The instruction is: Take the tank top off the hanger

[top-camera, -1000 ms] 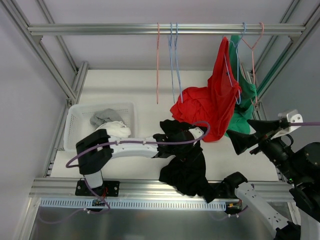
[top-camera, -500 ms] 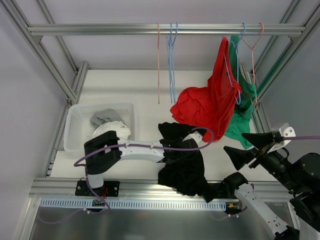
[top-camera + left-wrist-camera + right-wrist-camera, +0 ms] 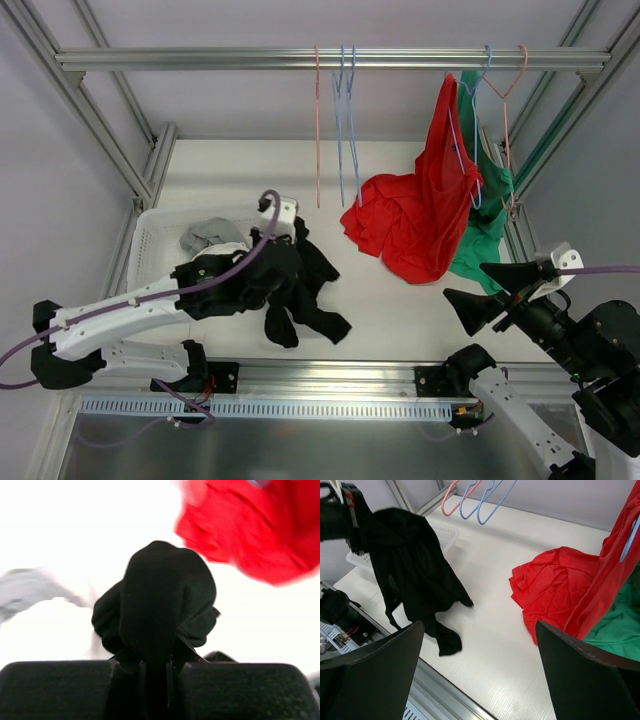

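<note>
Setting: white desk (image 3: 400, 300) inside an aluminium frame, with a frame rail (image 3: 200, 58) across the far side for hanging clothes.
Left tool (image 3: 155, 672): closed on a bunched fold of the black tank top (image 3: 160, 595); cloth fills the gap between the fingers.
Right tool (image 3: 482, 288): fingers wide apart, nothing held, poised above the near right of the desk.
Black tank top, position: off any hanger, dangling from the left tool just beside the basket (image 3: 150, 235). Its lower end appears to trail on the desk.
Black tank top, axis: the long axis runs down from the clamp. The free end points toward the near edge, a strap loop hanging loose at one side.
Handling, judged: light, limp, no stiffness. It will likely swing and drape rather than keep shape. A pinch on gathered cloth should hold, while a single thin strap may slip.
Basket contents: grey and white clothes (image 3: 210, 235).
Red garment (image 3: 410, 220): hung from a blue hanger (image 3: 470, 150) on the rail, lower part heaped on the desk.
Green garment (image 3: 490, 230): behind the red one, partly hidden.
Bare hangers (image 3: 345, 120): pink and blue, mid-rail.
</note>
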Motion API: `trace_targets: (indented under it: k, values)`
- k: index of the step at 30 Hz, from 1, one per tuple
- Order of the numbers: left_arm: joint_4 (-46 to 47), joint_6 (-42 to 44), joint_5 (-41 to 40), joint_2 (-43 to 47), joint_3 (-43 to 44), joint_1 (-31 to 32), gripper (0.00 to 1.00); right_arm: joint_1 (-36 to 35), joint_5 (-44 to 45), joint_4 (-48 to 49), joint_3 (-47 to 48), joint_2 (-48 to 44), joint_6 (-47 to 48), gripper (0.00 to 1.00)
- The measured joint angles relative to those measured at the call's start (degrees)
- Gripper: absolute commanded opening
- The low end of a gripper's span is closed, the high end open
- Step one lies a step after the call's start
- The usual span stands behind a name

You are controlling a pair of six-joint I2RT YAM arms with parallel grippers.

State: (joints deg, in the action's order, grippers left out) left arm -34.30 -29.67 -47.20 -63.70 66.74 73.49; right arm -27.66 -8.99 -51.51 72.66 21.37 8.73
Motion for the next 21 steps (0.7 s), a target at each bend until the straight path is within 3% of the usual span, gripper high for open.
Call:
trace_targets:
  k: [6,11,18,21]
  values:
    - [-7.15,2.86,-1.64,3.52,7.06,-13.53,0.0,0.0,-0.02,1.42,0.72,1.81,0.33,1.0]
    - [-8.79,8.83,-1.55,3.48,19.96,-18.34,0.0,0.0,0.0,2.54,1.14,3.87,0.52,1.0]
    - [-7.8,17.57,4.2,-3.61,41.72,-34.84,0.0,0.0,-0.17,4.2,1.16,5.46,0.5,1.0]
    - [-6.84,18.36,7.72,-6.47,43.08,-40.72,0.0,0.0,-0.35,5.14,1.16,6.03,0.5,1.0]
